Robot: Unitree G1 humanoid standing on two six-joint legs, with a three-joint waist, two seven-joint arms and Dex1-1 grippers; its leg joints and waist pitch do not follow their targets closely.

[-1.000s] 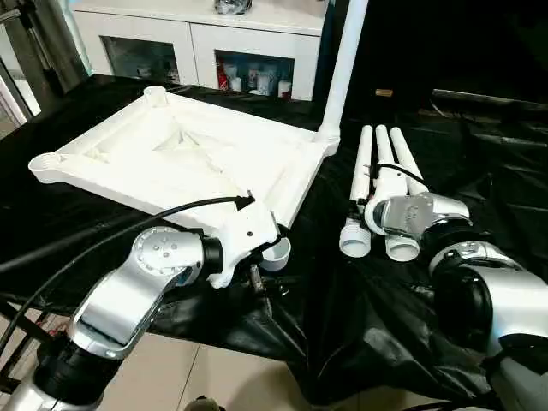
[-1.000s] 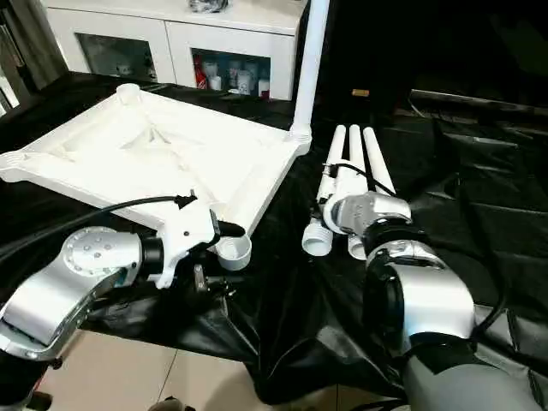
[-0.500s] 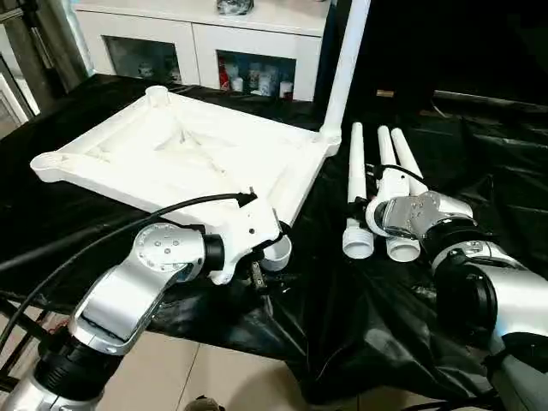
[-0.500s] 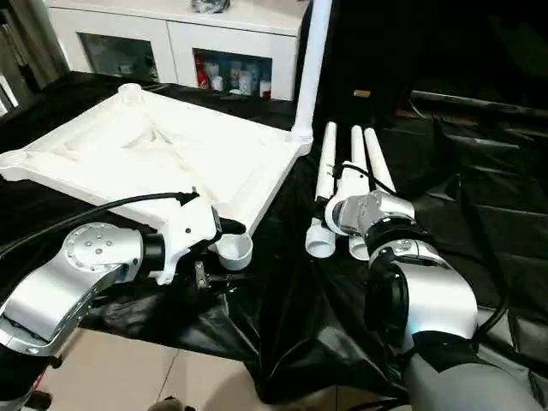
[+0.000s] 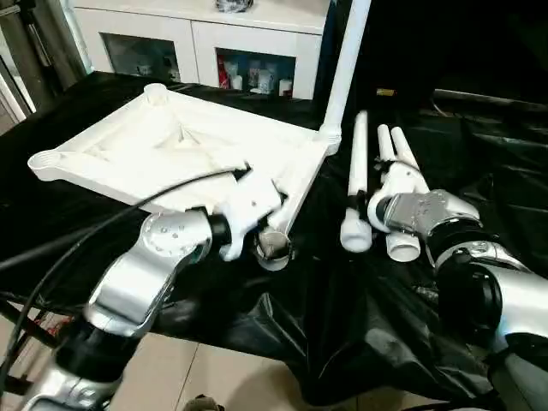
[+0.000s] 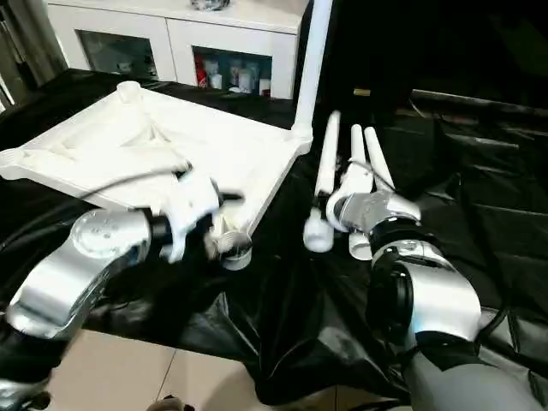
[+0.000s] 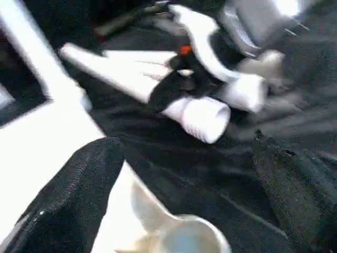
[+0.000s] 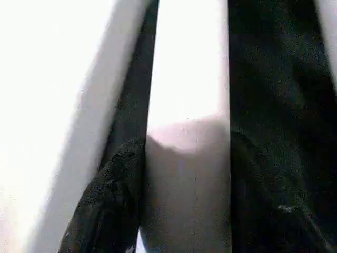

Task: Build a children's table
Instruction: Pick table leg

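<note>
The white table board point(image 5: 184, 145) lies upside down on the black-draped tabletop point(image 5: 360, 291), ribbed side up, with a round socket at each corner. One standing leg point(image 5: 345, 64) rises upright out of the far right socket, in front of a white cabinet point(image 5: 205, 34) with glass doors.

The other three legs are just to the right of the board. The right claw point(image 8: 187, 142) is clamped on the held leg point(image 5: 355, 171), the one nearest the board. In the right wrist view the tube sits squarely between the two black fingers point(image 8: 105, 205). In the left wrist view the grip is a little way up from the leg's wide end. This leg is angled apart from the two loose legs point(image 5: 398, 158), which lie side by side on the cloth, partly covered by the right wrist (their wide ends point toward the robot).

The left claw point(image 7: 184, 158) stands wide, holding nothing, at the board's near right corner. Its two fingers are well apart, with the corner socket point(image 5: 276, 247) low between them (the head views are blurred here, so I cannot tell whether they touch it).
</note>
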